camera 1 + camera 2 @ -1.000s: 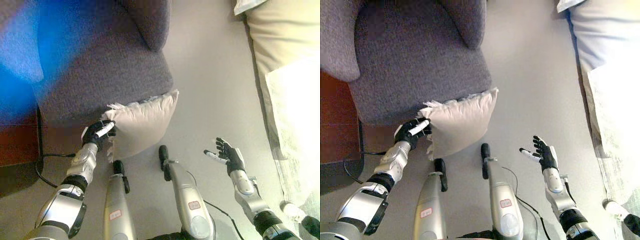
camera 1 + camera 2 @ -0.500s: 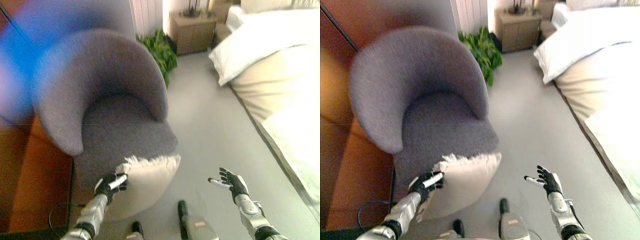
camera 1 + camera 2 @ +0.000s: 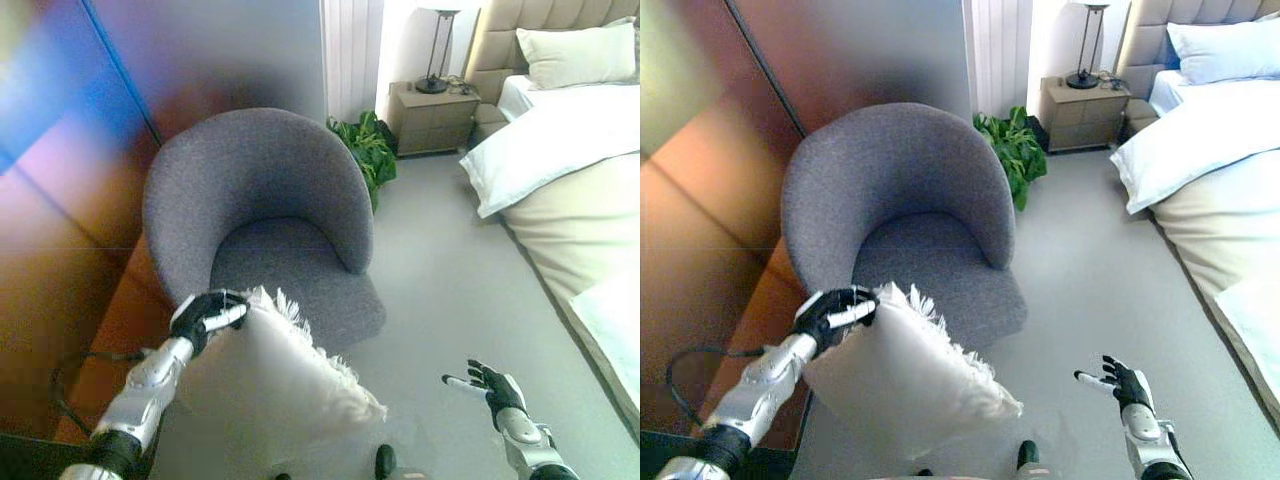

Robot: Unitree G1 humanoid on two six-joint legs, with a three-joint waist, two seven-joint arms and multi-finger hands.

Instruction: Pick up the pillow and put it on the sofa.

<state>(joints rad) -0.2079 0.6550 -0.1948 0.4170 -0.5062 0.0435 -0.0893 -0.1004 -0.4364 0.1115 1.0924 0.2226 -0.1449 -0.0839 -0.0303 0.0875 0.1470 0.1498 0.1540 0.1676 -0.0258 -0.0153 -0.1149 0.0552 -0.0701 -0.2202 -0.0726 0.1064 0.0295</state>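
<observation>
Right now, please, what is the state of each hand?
Left hand: shut on the corner of the pillow, holding it up in front of the grey armchair.
Right hand: open, holding nothing.

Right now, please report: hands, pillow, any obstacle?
Left hand shut on pillow corner, pillow lifted. Right hand open, empty. Grey armchair ahead, seat unobstructed.

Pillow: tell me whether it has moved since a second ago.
Yes. The pillow, gripped by the left hand, has risen from beside the armchair's base to level with its seat front.
</observation>
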